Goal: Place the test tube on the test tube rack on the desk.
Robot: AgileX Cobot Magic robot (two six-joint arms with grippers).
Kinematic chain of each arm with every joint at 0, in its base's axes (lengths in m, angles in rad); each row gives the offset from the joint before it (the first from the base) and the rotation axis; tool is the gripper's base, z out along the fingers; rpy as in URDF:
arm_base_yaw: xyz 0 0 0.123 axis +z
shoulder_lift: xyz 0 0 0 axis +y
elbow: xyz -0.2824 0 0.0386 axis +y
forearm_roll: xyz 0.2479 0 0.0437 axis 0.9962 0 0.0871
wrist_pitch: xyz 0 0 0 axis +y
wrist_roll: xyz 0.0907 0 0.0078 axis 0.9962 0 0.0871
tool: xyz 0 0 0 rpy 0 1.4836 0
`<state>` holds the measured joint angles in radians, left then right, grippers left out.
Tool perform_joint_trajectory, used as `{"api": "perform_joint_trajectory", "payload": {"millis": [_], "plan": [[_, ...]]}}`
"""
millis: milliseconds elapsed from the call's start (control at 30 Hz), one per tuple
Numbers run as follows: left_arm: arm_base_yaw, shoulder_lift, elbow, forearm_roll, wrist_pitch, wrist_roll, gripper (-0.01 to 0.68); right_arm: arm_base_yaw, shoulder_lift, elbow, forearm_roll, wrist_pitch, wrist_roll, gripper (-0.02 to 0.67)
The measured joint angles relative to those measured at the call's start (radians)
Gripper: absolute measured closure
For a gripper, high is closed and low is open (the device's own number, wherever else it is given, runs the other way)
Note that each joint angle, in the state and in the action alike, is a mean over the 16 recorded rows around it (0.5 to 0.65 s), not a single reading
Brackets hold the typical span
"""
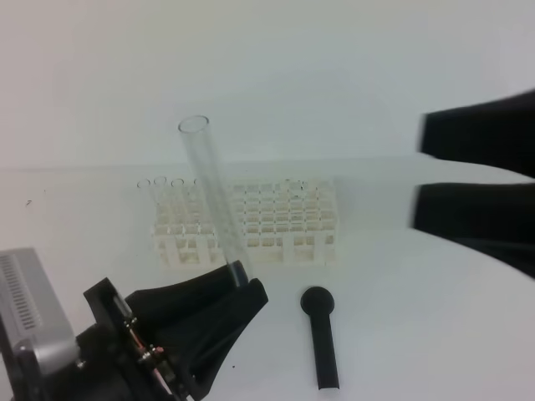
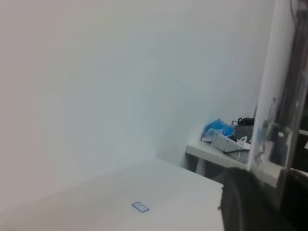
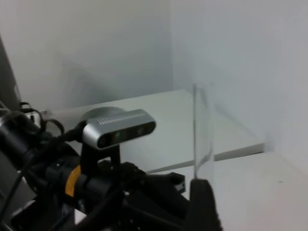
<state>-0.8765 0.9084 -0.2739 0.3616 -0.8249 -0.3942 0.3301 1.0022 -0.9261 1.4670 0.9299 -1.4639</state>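
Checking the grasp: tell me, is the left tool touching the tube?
Touching. The high view shows the left tool closed around the bottom of the upright tube.

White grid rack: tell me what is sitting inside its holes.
The white plastic grid rack holds a few clear glass tubes upright in its left-end holes. The other holes look empty. The left gripper's raised clear tube hides some holes behind it.

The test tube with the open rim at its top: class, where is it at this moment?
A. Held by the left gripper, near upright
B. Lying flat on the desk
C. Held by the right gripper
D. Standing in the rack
A: the left gripper grips the test tube at its lower end, in front of the test tube rack.
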Motion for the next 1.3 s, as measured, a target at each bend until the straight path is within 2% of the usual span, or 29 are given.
{"api": "perform_joint_trajectory", "payload": {"millis": [267, 467, 800, 1300], "plan": [[0.0, 0.0, 0.0, 0.007, 0.018, -0.003, 0.565, 0.179, 0.208, -0.158, 0.006, -0.048, -0.015, 0.174], [0.0, 0.0, 0.0, 0.012, 0.029, -0.006, 0.565, 0.26, 0.319, -0.243, 0.015, -0.08, -0.021, 0.174], [0.0, 0.0, 0.0, 0.017, 0.047, -0.012, 0.565, 0.301, 0.399, -0.312, 0.046, -0.089, -0.021, 0.184], [0.0, 0.011, 0.0, 0.005, 0.037, -0.014, 0.565, 0.312, 0.411, -0.32, 0.062, -0.09, -0.008, 0.285]]}}
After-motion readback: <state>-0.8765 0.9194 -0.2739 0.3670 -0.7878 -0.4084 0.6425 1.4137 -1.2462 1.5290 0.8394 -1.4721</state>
